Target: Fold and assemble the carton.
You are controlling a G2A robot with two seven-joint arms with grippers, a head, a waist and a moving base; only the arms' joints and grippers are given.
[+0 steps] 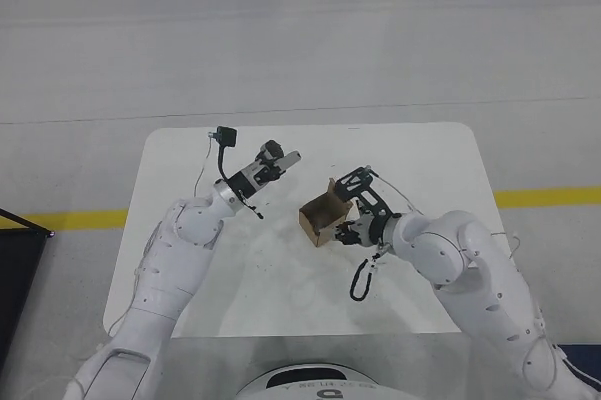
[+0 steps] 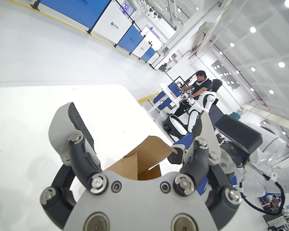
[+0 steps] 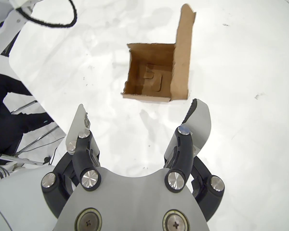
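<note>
Status: brown cardboard carton (image 3: 149,75) sits open-topped near the middle of the white table (image 1: 420,290), one tall flap (image 3: 183,56) upright. Right gripper (image 3: 138,109) wide open, empty, just beside that flap. Left gripper (image 2: 137,114) also spread, empty, raised well apart. Suggest pushing the flap over from its free edge (left bracing the far wall, I'd guess) so the carton doesn't skid.

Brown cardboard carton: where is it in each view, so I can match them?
Top view: brown cardboard carton near the picture's middle, beside the right gripper.
Left wrist view: carton beyond the left gripper, framed between its open jaws.
Right wrist view: carton ahead of the open jaws, mouth up.
Shared landmark: its single raised flap.
</note>
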